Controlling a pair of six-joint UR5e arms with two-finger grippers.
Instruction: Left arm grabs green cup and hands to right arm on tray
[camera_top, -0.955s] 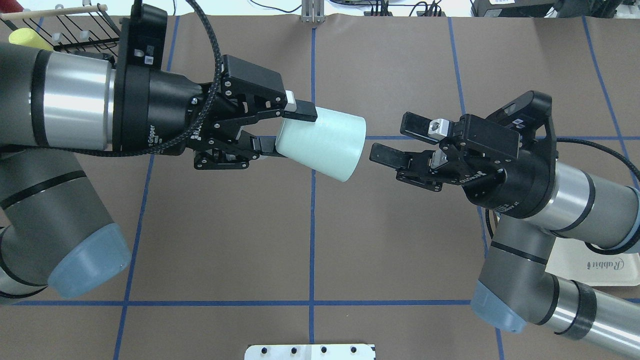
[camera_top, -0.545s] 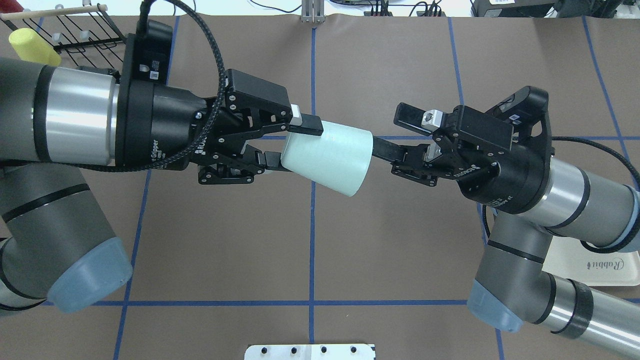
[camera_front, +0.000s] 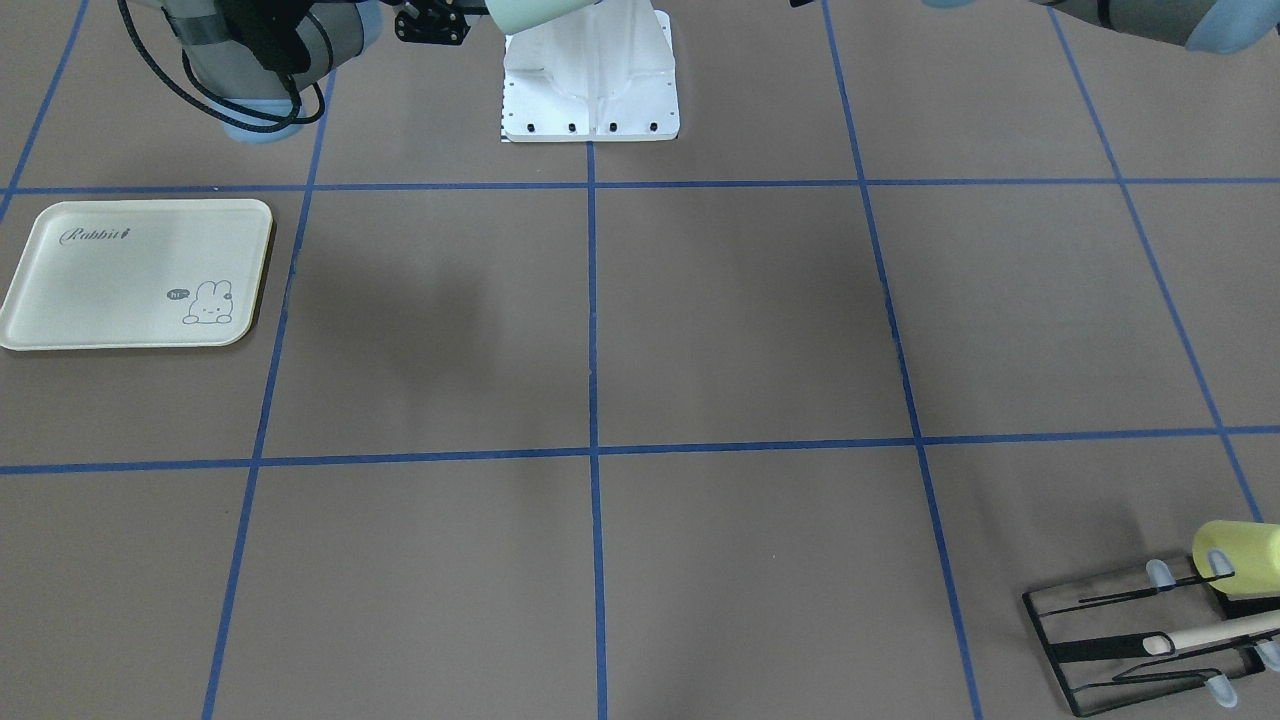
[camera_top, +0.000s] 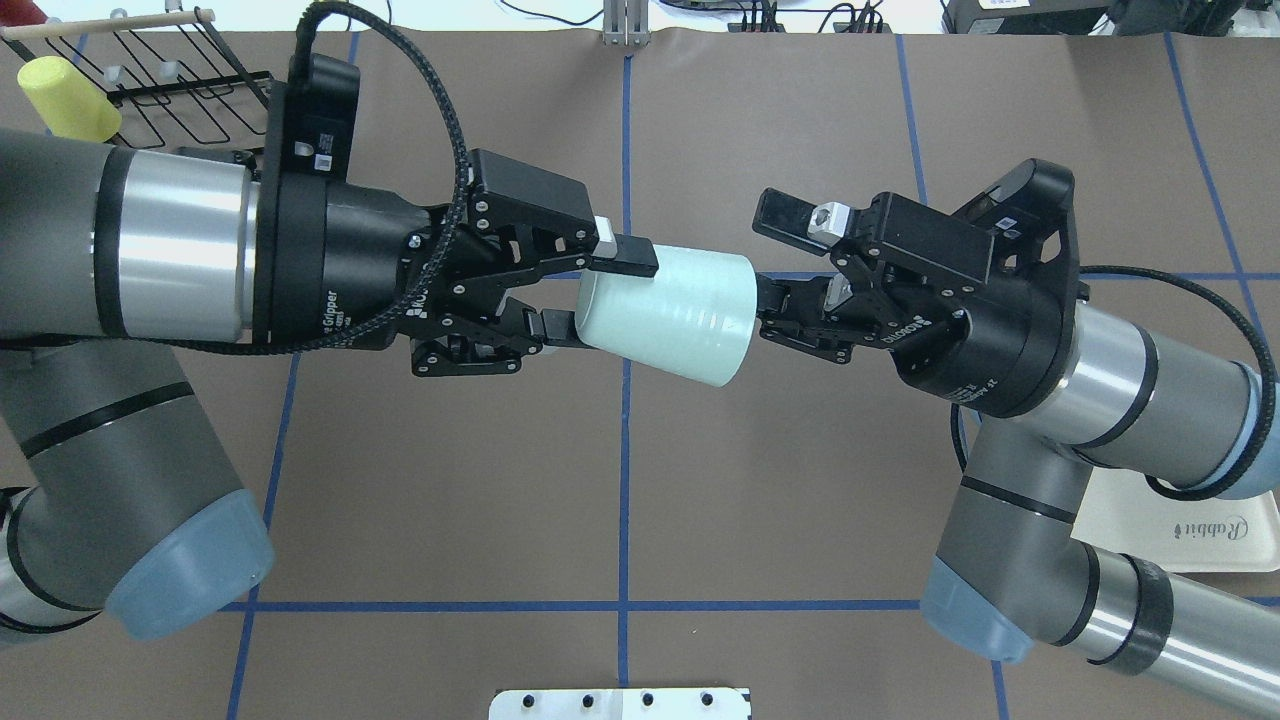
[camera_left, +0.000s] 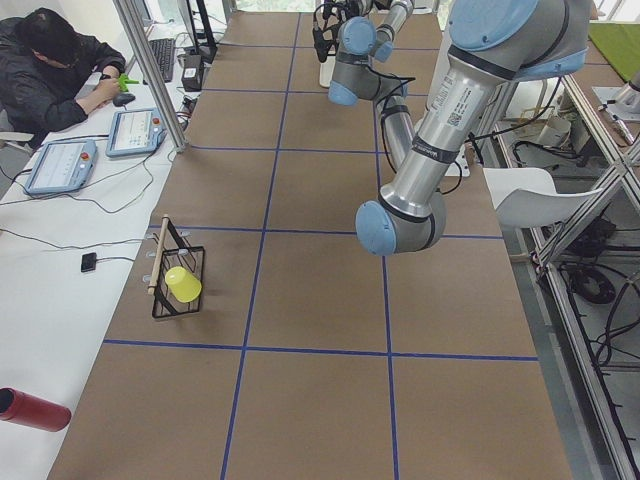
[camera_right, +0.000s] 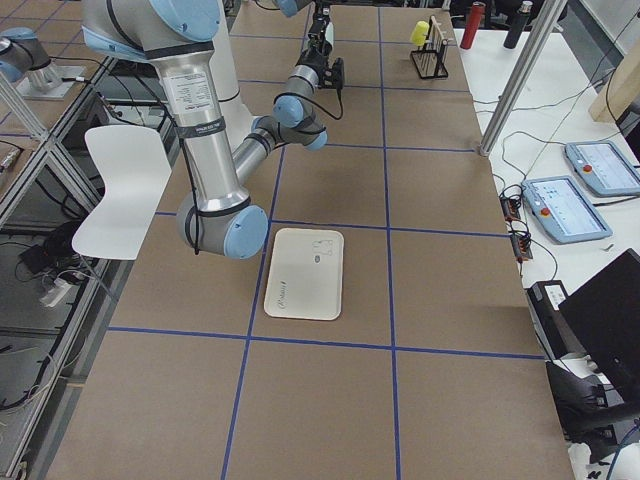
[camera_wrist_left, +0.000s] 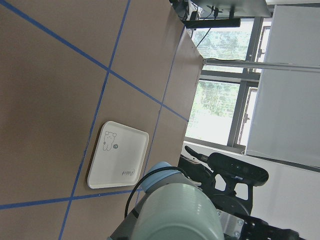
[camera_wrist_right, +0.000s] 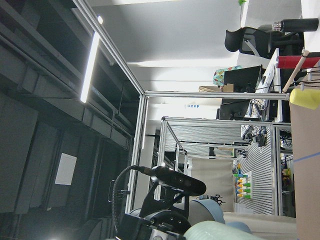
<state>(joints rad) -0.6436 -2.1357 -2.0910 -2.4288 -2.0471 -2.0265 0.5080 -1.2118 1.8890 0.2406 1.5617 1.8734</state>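
Note:
The green cup is held on its side above the table's middle, with its wide mouth toward my right arm. My left gripper is shut on its narrow end. My right gripper is open at the cup's mouth. Its lower finger reaches the rim and is partly hidden by it, while its upper finger stands free above the rim. The cup also shows in the left wrist view and at the top edge of the front view. The cream tray lies bare on my right side, partly under the right arm.
A black wire rack with a yellow-green cup and a wooden rod stands at the far left corner. The white robot base plate is at the near edge. Operators' tablets lie on the side bench.
My right gripper has moved left, up to the cup's mouth, and its lower finger now meets the rim. My left arm has carried the cup slightly to the right.

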